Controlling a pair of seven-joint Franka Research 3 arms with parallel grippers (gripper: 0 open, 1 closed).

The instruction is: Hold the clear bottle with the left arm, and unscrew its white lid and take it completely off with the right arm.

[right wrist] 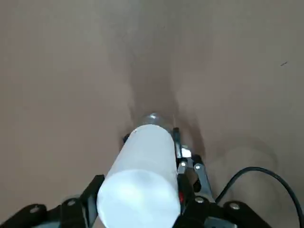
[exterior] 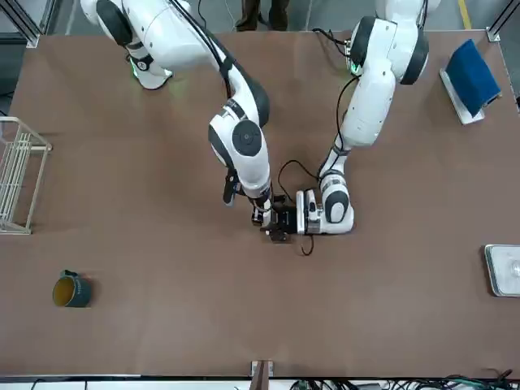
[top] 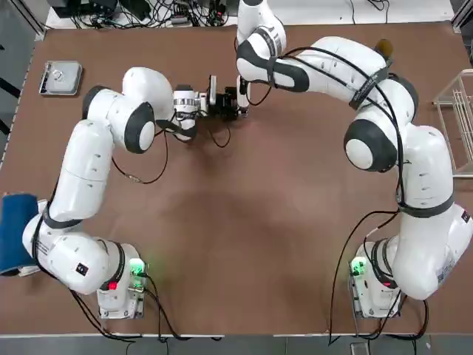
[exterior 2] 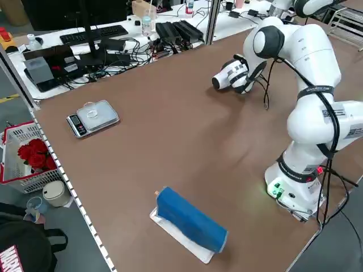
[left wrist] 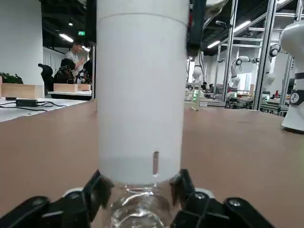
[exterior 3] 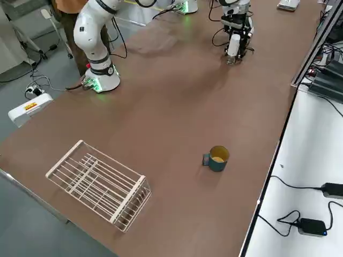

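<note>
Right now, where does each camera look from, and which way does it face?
Top: overhead, facing down; both arms.
Front: across the table, facing the robot; both arms.
Left side: raised, looking down diagonally; left arm.
Right side: raised, looking down diagonally; parts of both arms.
Left wrist: at its left gripper, facing the white lid.
Right wrist: at its right gripper, facing lid and table.
Both wrist views share the lid.

From here the clear bottle [left wrist: 140, 209] runs off the left wrist view's bottom edge, and the white lid [left wrist: 141, 95] is cut off at its top. Over in the right wrist view, the lid's rounded end drops below the frame, while the bottle is mostly hidden behind it. The person [exterior: 264, 12] shows only legs in the front view!
</note>
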